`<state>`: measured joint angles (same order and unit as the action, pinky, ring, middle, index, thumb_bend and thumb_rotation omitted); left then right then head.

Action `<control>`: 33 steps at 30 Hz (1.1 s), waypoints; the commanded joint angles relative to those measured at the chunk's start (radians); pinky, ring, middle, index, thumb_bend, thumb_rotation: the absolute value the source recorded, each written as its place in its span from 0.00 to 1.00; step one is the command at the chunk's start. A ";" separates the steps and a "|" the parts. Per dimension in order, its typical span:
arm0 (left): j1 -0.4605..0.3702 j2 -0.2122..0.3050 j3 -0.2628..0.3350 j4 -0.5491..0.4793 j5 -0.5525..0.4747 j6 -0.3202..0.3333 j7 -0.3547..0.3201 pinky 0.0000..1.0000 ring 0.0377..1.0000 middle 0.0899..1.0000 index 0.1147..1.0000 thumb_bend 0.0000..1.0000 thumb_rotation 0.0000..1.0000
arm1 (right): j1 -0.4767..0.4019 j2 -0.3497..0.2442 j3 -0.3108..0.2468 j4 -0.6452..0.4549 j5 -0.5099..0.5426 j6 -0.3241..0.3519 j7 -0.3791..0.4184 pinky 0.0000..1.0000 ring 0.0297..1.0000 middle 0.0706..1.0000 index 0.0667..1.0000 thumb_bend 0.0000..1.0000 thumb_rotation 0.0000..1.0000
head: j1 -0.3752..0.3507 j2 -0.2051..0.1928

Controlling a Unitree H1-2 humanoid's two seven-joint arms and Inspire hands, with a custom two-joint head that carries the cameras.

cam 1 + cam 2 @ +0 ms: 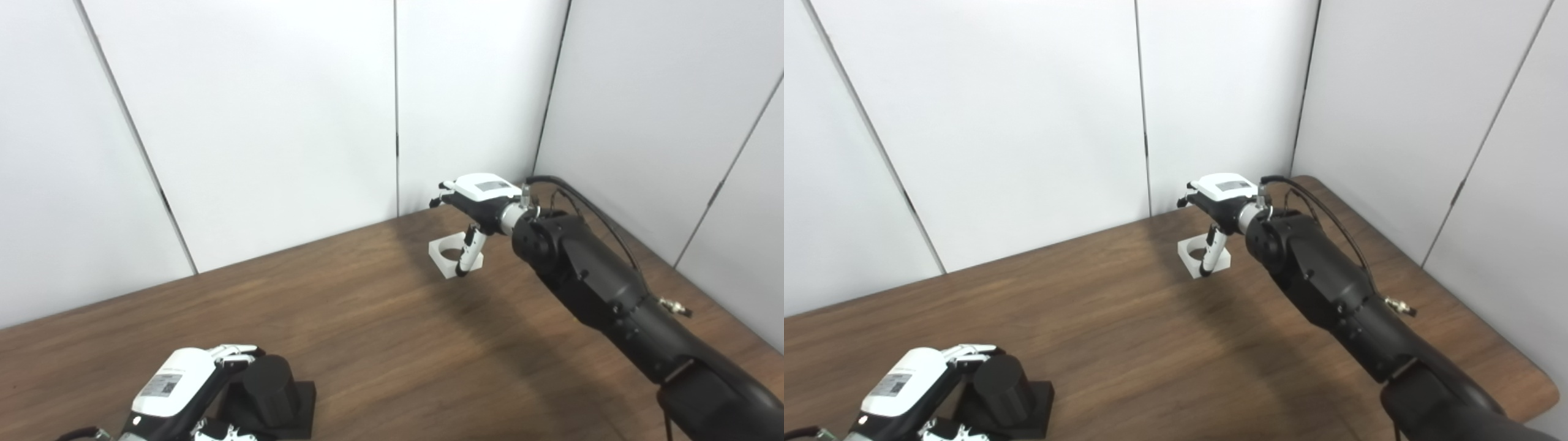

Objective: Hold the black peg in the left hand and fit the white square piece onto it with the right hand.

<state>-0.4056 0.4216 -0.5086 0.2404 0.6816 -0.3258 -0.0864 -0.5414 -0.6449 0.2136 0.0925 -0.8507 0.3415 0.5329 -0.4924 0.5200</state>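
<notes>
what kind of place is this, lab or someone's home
Most likely a robot test cell in a lab, not a home. Plain white partition panels close in a bare wooden table, and the only things on it are a black peg on its base and a white square piece, handled by robot hands.

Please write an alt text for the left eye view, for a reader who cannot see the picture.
At the far side of a brown wooden table, the robot's right hand reaches over a white square piece with a round hole, thumb against its near edge. At the near left, the left hand rests against an upright black peg on a square base. White wall panels stand behind.
</notes>
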 commanded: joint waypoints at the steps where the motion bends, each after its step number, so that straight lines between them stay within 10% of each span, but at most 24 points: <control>1: 0.032 0.028 -0.020 0.016 0.042 0.018 -0.065 0.74 0.81 0.79 0.42 0.52 0.06 | -0.066 -0.043 -0.007 -0.002 0.004 0.010 0.012 0.96 1.00 1.00 0.86 0.91 0.20 | 0.001 0.003; 33: 0.043 0.028 -0.018 0.007 0.045 0.024 -0.078 0.77 0.83 0.80 0.42 0.52 0.06 | -0.098 -0.011 0.108 0.212 0.016 -0.008 -0.016 0.97 0.96 0.96 0.82 0.82 0.09 | 0.030 0.027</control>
<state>-0.3971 0.4238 -0.5057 0.2234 0.6816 -0.3225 -0.1021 -0.6040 -0.6339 0.3275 0.3078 -0.8317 0.3415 0.5394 -0.4617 0.5461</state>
